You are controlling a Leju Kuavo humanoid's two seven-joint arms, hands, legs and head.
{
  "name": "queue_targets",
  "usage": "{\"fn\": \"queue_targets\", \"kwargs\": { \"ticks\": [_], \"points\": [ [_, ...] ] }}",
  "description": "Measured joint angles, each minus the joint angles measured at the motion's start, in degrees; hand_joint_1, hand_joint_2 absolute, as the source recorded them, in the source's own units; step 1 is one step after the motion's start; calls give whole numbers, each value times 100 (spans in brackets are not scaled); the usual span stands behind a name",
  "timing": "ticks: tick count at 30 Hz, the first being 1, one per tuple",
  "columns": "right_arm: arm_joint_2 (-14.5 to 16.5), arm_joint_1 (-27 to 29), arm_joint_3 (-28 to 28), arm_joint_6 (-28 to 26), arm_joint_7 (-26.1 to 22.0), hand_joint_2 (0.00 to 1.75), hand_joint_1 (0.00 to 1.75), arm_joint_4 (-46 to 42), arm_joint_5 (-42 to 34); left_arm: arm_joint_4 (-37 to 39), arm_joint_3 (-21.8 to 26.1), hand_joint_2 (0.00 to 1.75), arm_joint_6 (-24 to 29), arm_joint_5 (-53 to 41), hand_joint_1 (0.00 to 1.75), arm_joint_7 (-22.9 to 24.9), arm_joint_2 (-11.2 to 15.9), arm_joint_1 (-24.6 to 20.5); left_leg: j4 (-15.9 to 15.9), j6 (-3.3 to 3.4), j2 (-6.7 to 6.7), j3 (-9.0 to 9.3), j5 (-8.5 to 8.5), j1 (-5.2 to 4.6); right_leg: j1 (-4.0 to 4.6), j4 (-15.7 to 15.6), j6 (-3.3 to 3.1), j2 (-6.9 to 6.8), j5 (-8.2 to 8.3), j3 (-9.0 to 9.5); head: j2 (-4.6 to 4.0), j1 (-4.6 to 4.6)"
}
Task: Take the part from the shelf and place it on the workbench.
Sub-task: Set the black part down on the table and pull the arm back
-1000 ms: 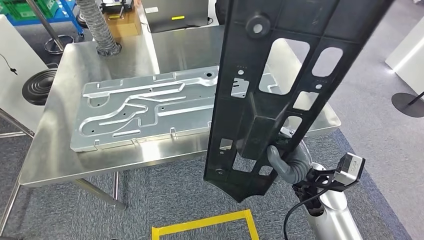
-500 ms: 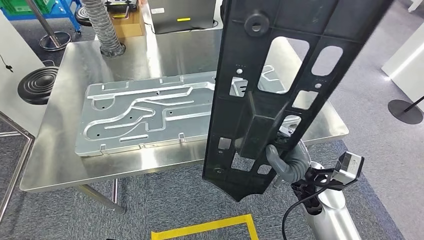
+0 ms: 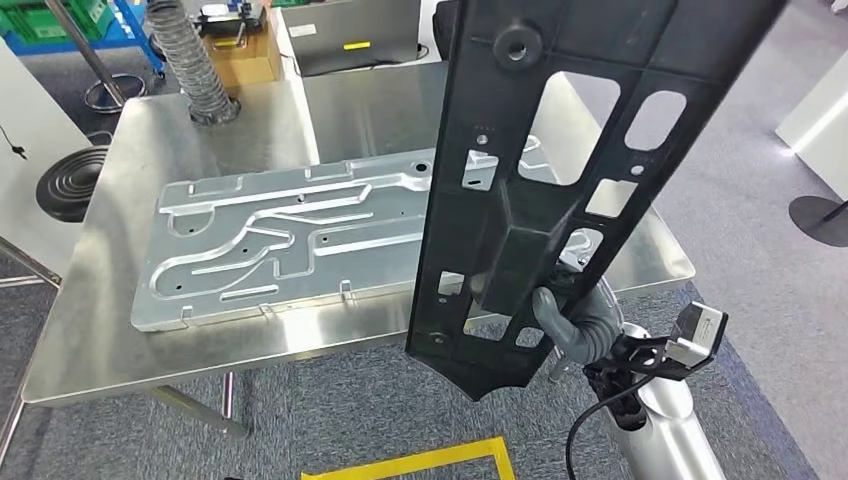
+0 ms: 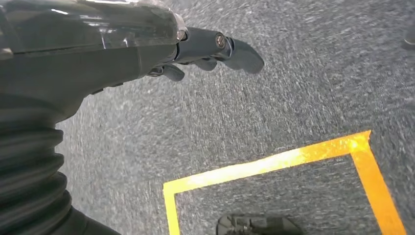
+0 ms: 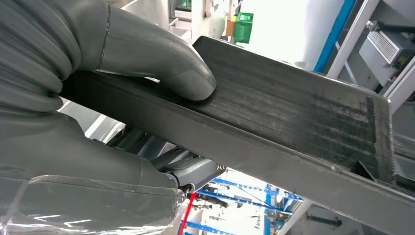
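Black part [image 3: 560, 150], long, flat and full of cut-outs, held upright in the right hand [image 3: 572, 322], low on the part, thumb hooked over an edge. In the right wrist view the thumb [image 5: 161, 63] presses a flat wall of the part. Left hand [image 4: 205, 51] hangs over carpet, fingers loosely apart, holding nothing.

Change over the last second: the whole head view has shifted a little, bench [image 3: 90, 330] and plate [image 3: 290, 235] sliding down the picture together, so the camera moved, not the things. Part and hand keep the same place in view; grasp unchanged. Judgement: robot is squaring up to the bench, carry step nearly over, lowering not yet begun.

Surface: steel bench, shiny, with a large stamped metal plate lying flat across its middle. Part hangs above the bench's near right edge, not touching.

Room: grey carpet, yellow tape [image 3: 420, 460] on the floor by the robot, ribbed hose [image 3: 190, 60] at the bench's far corner.
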Motion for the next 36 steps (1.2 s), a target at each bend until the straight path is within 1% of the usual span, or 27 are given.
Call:
{"fn": "queue_targets", "kwargs": {
  "ticks": [1, 2, 3, 4, 5, 6, 7, 11, 13, 15, 16, 17, 18, 20, 21, 22, 24, 26, 27, 29, 30, 31, 32, 33, 34, 35, 36],
  "points": [
    [0, 23, 1, -3, 2, 175, 169, 0, 2, 0, 0, 175, -2, -2, 0, 0, 1, 7, 217, -12, 0, -144, -16, 7, 4, 3, -2, 1, -24, 26, 1, -1],
    [0, 43, 2, -5, 3, 175, 169, 0, 3, 0, 0, 175, -2, -2, 0, 0, 2, 12, 220, -18, 1, -189, 85, 12, 5, 8, 2, 5, -50, 58, 0, -1],
    [0, 58, 2, -5, 4, 175, 169, 0, 4, 0, 0, 175, -3, -2, 0, 0, 3, 15, -3, -17, 2, -122, 288, 17, 3, 14, 12, 10, -78, 96, 0, -1],
    [0, 66, 2, -4, 4, 175, 169, 0, 4, 0, 0, 175, -3, -2, 0, 0, 4, 14, -389, -11, 4, 29, 546, 20, 2, 23, 28, 15, -111, 137, 0, -1],
    [0, 66, 2, -3, 4, 175, 169, 0, 4, 0, 0, 175, -6, -1, 0, 0, 5, 12, -778, 4, 6, 195, 728, 15, 12, 37, 51, 19, -145, 168, 0, 0],
    [0, 62, 1, -3, 5, 175, 169, 0, 5, 0, 0, 175, -8, 1, 0, 0, 7, 9, -1079, 27, 5, 328, 839, 11, 21, 53, 78, 25, -173, 184, 0, 0],
    [0, 54, 1, -3, 8, 175, 169, 1, 10, 0, 0, 175, -9, 5, 0, 0, 7, 7, -1250, 53, 4, 401, 872, 4, 30, 64, 107, 28, -193, 187, 0, 0],
    [-10, -14, -1, -11, 37, 175, 169, 6, 63, 0, 2, 175, -13, 17, 0, -1, 1, 19, -1344, 188, -1, 444, 845, 5, 21, 110, 233, 26, -258, 172, 0, 0],
    [-56, -102, -2, -35, 73, 175, 169, 26, 94, 0, 2, 175, -13, 15, 0, -2, -2, 10, -1386, 245, 2, 483, 848, 23, 2, 558, 286, 19, -488, -41, 0, 0],
    [-140, -233, -3, -84, 141, 175, 169, 85, 124, 0, 2, 175, -16, 8, 0, -2, 1, 6, -1388, 276, 3, 496, 828, 13, -14, 1370, 321, 16, -793, -496, 0, 0],
    [-189, -313, -3, -105, 193, 175, 169, 129, 125, 0, 2, 175, -20, 2, 0, -2, 0, 9, -1385, 283, 3, 503, 817, 9, -19, 1668, 332, 15, -848, -692, 0, 0],
    [-244, -413, -6, -116, 258, 175, 169, 181, 104, 0, 2, 175, -25, -6, 0, -2, -1, 13, -1381, 285, 1, 515, 803, 7, -21, 1762, 334, 15, -785, -794, 0, 0],
    [-304, -542, -13, -116, 329, 175, 169, 239, 67, 0, 2, 175, -30, -17, 0, -1, -3, 14, -1376, 282, -3, 536, 787, 6, -21, 1611, 328, 15, -603, -773, 0, 0],
    [-446, -880, -35, -101, 463, 175, 169, 376, -60, 0, 2, 175, -36, -34, 0, 0, -8, 9, -1368, 263, -10, 593, 745, 3, -13, 823, 284, 15, -104, -468, 0, 0],
    [-513, -1065, -45, -95, 509, 175, 169, 450, -122, 0, 2, 175, -38, -38, 0, 0, -10, 2, -1359, 244, -14, 611, 723, -8, 2, 446, 254, 16, 55, -311, 0, 0],
    [-574, -1238, -50, -92, 549, 175, 169, 525, -179, 0, 2, 175, -38, -39, 0, 0, -13, -3, -1357, 221, -14, 617, 707, -17, 18, 204, 226, 16, 128, -212, 0, 0],
    [-663, -1528, -49, -101, 604, 175, 169, 671, -240, 0, 2, 175, -42, -39, 0, 0, -20, -8, -1370, 166, -12, 616, 687, -28, 46, 88, 180, 23, 104, -176, 0, 0],
    [-730, -1777, -35, -140, 656, 175, 169, 811, -235, 0, 2, 175, -42, -37, 0, -2, -25, -9, -1346, 107, -4, 614, 644, -35, 13, 53, 123, 28, 105, -150, 0, 0],
    [-755, -1907, -25, -171, 679, 175, 169, 884, -220, 0, 2, 175, -39, -35, 0, -4, -26, -12, -1219, 80, -1, 566, 569, -37, -4, 28, 91, 25, 105, -126, -1, -1],
    [-790, -2142, 0, -231, 704, 175, 169, 1037, -182, 0, 2, 175, -36, -33, 0, -8, -26, -10, -601, 41, 1, 270, 278, -25, -15, 1, 42, 12, 87, -77, -1, -1],
    [-804, -2233, 10, -245, 708, 175, 169, 1113, -168, 0, 2, 175, -35, -33, 0, -9, -27, -4, -189, 27, 0, 47, 116, -17, -9, 2, 26, 8, 72, -63, -1, -1],
    [-815, -2295, 20, -251, 709, 175, 169, 1184, -155, 0, 2, 175, -35, -33, 0, -9, -27, 5, 151, 16, 0, -158, 26, -11, -1, 4, 19, 7, 55, -46, 0, 0],
    [-821, -2335, 30, -251, 710, 175, 169, 1241, -145, 0, 2, 175, -35, -33, 0, -9, -28, 14, 314, 11, 1, -285, 44, -8, 6, 6, 18, 7, 35, -23, 0, 0],
    [-828, -2361, 39, -251, 711, 175, 169, 1287, -141, 0, 2, 175, -35, -33, 0, -9, -27, 20, 254, 15, 1, -304, 182, -7, 12, 8, 22, 8, 10, 8, 0, 0],
    [-834, -2382, 51, -256, 712, 175, 169, 1327, -137, 0, 2, 175, -35, -33, 0, -9, -27, 23, -36, 29, 1, -211, 419, -6, 16, 12, 32, 8, -19, 49, 0, 0],
    [-841, -2409, 66, -283, 714, 175, 169, 1362, -113, 0, 2, 175, -35, -33, 0, -9, -26, 23, -468, 54, 1, -47, 678, -7, 19, 17, 44, 8, -54, 92, 0, 0],
    [-851, -2455, 82, -329, 715, 175, 169, 1394, -65, 0, 2, 175, -37, -34, 0, -9, -26, 23, -862, 79, 2, 120, 859, -17, 31, 28, 64, 9, -87, 121, 0, 0]
  ]
}}
